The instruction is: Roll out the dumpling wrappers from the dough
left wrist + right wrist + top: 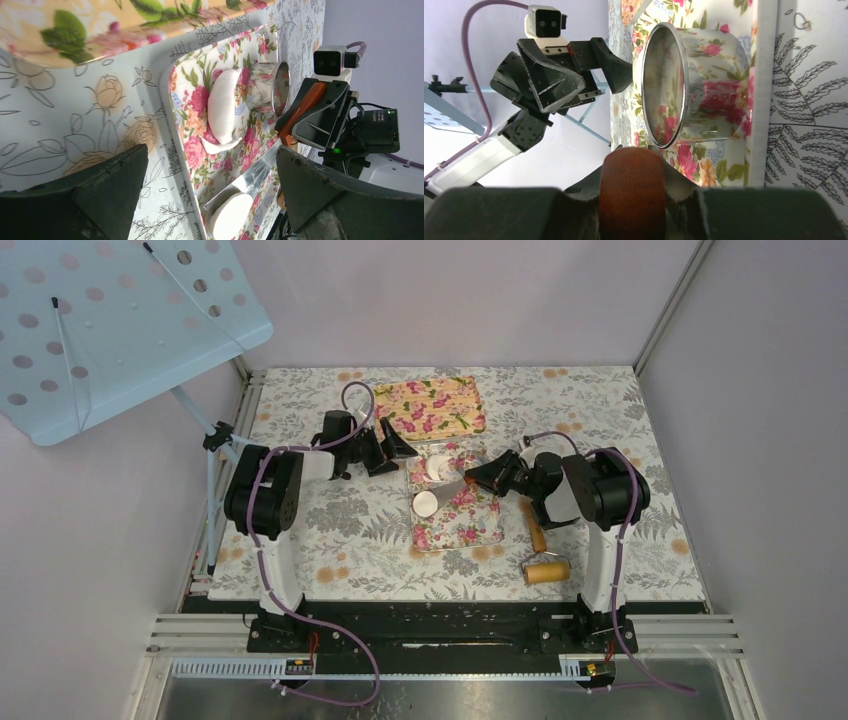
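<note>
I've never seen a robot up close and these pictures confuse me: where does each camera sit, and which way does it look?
Top external: fixed above and behind the arms, looking down at the table; both arms, left gripper and right gripper show.
Left wrist: on the left wrist, looking between its own open fingers at dough on the floral tray.
Right wrist: on the right wrist, looking over fingers shut on a brown wooden stick at the metal ring.
Shared: both wrist views show the ring and each other's gripper.
</note>
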